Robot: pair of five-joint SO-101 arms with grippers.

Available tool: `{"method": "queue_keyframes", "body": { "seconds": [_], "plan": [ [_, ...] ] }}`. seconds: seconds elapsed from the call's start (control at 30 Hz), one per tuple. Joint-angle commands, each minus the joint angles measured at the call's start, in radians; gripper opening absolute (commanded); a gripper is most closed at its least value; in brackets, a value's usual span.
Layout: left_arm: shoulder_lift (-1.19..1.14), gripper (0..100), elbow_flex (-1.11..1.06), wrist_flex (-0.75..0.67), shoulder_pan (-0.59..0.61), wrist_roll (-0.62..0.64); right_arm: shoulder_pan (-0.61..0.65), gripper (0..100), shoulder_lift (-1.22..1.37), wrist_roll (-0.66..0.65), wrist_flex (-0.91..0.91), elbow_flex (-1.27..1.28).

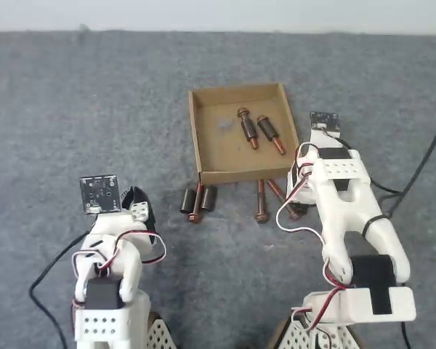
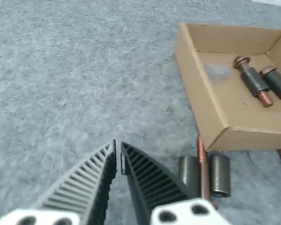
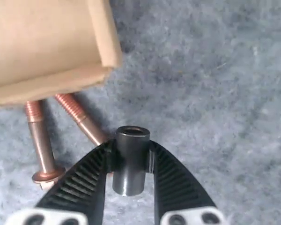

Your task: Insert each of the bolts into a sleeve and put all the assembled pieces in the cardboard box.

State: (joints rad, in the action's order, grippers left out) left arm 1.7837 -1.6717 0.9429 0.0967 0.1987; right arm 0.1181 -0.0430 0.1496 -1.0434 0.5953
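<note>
The right gripper (image 3: 130,146) clamps a dark sleeve (image 3: 131,176) just beside two loose bolts (image 3: 39,145), near the cardboard box (image 1: 195,134) corner. The left gripper (image 2: 118,151) is closed, holding nothing.

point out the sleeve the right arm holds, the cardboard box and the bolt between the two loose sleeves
held sleeve (image 3: 130,161): right wrist view, mid barrel
cardboard box (image 1: 240,177): high view, near wall
bolt (image 2: 203,161): left wrist view, shaft
</note>
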Motion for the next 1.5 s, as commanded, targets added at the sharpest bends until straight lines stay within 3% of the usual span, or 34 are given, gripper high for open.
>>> {"method": "queue_keyframes", "body": {
  "seconds": [0.0,0.13,0.43,0.7,0.9,1.33,1.47],
  "plan": [
    [-0.002,1,0.122,0.049,-0.011,-0.009,-0.012,0.6,-0.036,0.011,0.021,-0.006],
    [-0.135,1,0.2,0.043,-0.012,-0.009,-0.012,0.6,-0.035,0.011,0.021,-0.006],
    [-0.752,1,0.575,0.052,-0.02,-0.009,-0.015,0.6,-0.033,0.011,0.022,-0.006],
    [-1.086,1,0.783,0.232,-0.236,-0.009,-0.016,0.6,-0.033,0.008,0.054,0.008],
    [-1.28,1,0.869,0.241,-0.341,-0.003,-0.018,0.6,-0.033,0.005,0.056,0.008],
    [-1.547,1,0.889,0.008,-0.362,-0.003,-0.013,0.6,-0.033,0.002,0.056,0.008],
    [-1.602,9,0.891,-0.044,-0.364,-0.003,-0.012,0.6,-0.033,0.002,0.056,0.006]
  ]
}}
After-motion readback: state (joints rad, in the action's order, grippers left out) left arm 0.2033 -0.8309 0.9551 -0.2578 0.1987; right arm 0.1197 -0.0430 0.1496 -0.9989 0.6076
